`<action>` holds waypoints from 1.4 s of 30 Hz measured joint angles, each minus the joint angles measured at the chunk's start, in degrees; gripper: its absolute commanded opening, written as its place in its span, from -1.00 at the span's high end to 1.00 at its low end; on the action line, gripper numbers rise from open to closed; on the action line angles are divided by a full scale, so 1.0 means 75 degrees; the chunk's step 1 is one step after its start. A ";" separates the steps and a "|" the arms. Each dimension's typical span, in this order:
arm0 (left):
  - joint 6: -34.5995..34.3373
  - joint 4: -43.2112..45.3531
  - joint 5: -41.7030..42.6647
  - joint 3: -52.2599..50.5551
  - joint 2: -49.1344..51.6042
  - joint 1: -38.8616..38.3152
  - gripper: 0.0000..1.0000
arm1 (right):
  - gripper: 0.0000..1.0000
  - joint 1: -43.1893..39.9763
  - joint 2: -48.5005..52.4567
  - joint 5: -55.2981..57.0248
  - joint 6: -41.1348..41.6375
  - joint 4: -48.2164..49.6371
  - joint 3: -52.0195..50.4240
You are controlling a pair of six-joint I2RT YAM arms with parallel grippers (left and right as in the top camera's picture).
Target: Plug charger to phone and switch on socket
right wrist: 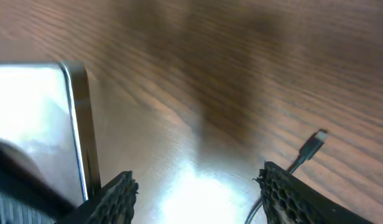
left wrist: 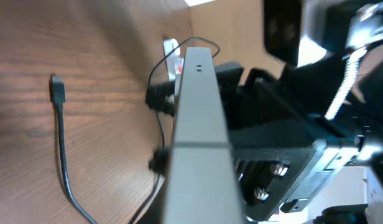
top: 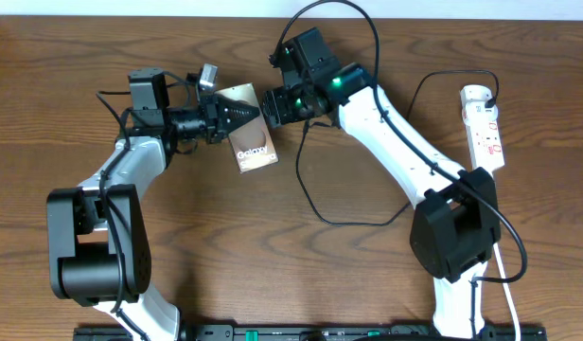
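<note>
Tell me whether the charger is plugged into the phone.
Unplugged: the charger tip lies bare on the table, apart from the phone.

1 phone [top: 258, 152]; 1 chgr [left wrist: 57, 91]; 1 socket [top: 485, 128]

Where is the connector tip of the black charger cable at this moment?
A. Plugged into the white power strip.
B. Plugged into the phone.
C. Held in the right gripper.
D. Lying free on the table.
D: in the right wrist view the connector tip lies on the wooden table, just outside the open right gripper and well apart from the phone.
</note>
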 measured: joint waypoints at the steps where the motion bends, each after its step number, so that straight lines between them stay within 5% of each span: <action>1: -0.0087 0.0169 -0.0009 -0.0003 0.0000 0.0038 0.86 | -0.32 -0.0058 0.0000 -0.0160 -0.0003 -0.0044 0.0000; 8: -0.1352 0.2634 0.0070 -0.0073 0.0000 0.0396 0.86 | -0.31 -0.0367 0.0000 -0.0236 0.0012 -0.0612 0.0006; 15: -0.3791 0.4919 -0.0125 -0.0032 0.0000 0.0828 0.85 | -0.07 -0.0417 0.0000 0.0801 0.0539 -0.0883 -0.0102; 27: -0.5047 0.5042 -0.0280 -0.0032 0.0000 0.1186 0.86 | 0.21 -0.0417 0.0670 0.1309 0.1378 -0.0685 -0.0274; 42: -0.5088 0.5039 -0.0219 -0.0032 0.0000 0.1189 0.86 | 0.20 -0.0402 0.1679 0.1326 0.1856 -0.0175 -0.0326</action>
